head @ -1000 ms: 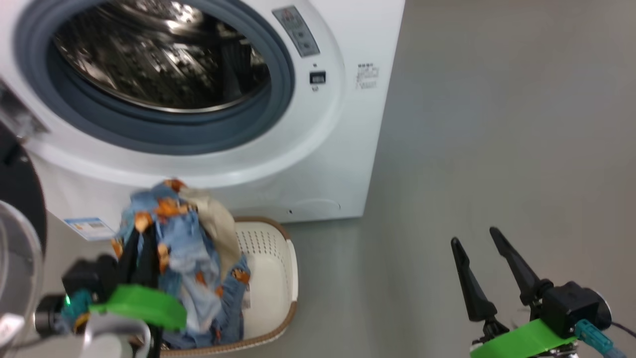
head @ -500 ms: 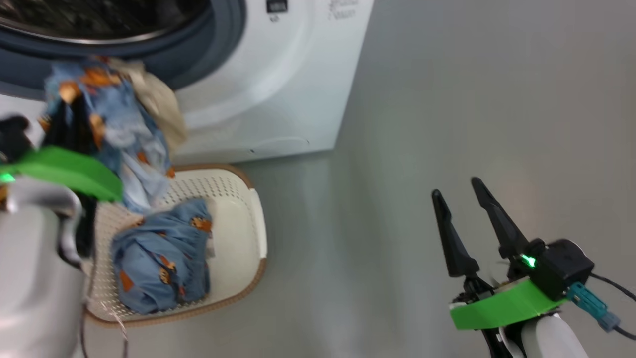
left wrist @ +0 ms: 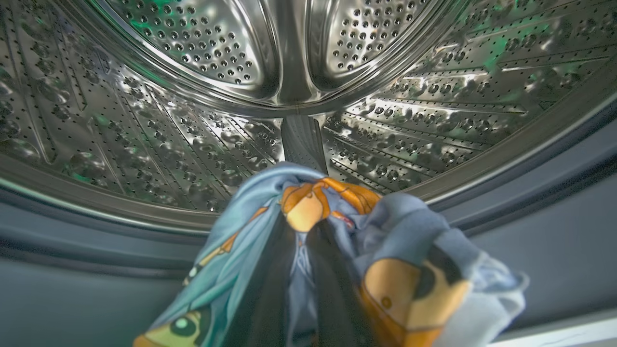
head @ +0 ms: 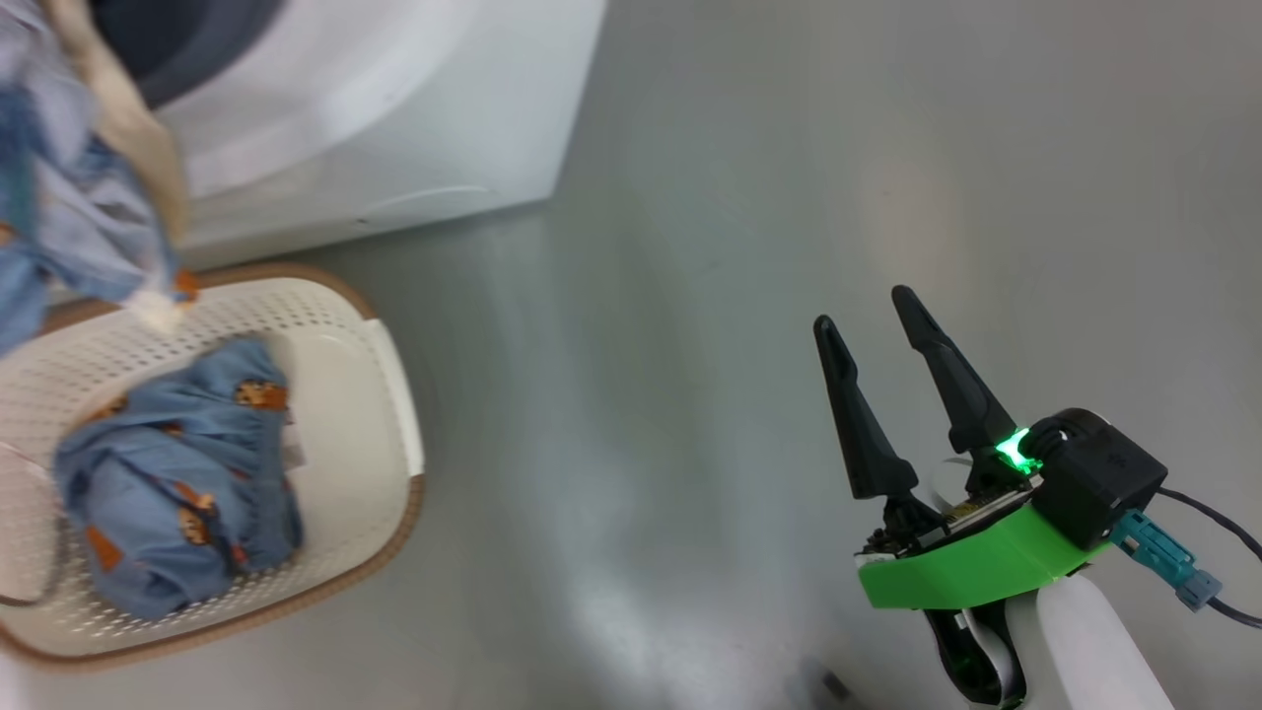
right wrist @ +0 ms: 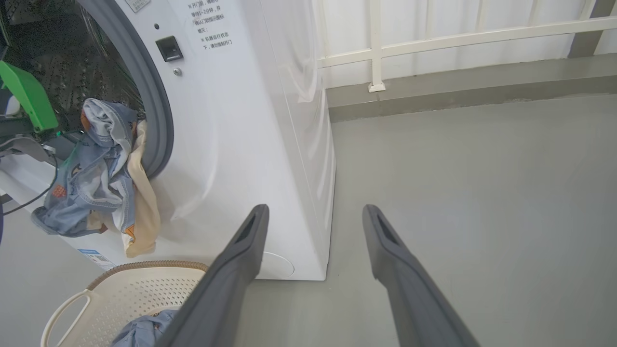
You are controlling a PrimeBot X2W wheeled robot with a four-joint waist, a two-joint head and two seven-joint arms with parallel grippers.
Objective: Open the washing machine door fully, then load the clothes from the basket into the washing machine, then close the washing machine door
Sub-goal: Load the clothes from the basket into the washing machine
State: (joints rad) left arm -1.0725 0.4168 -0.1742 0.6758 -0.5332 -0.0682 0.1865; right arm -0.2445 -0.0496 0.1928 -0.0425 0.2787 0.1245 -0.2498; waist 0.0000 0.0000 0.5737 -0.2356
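Clothes [right wrist: 96, 159] are now hanging at the washing machine [right wrist: 241, 144] mouth, risen from the basket [head: 345, 463], left claw [left wrist: 301, 241] clamping them; right claw [head: 863, 308] is hovering, spread apart

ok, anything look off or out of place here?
Only the blue garment and a cream cloth: they dangle down the washer front from the opening, not yet inside the drum. Another garment lies in the basket. Nothing spilled.

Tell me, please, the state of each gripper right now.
Left gripper: shut on clothes, at the drum.
Right gripper: open, holding nothing.
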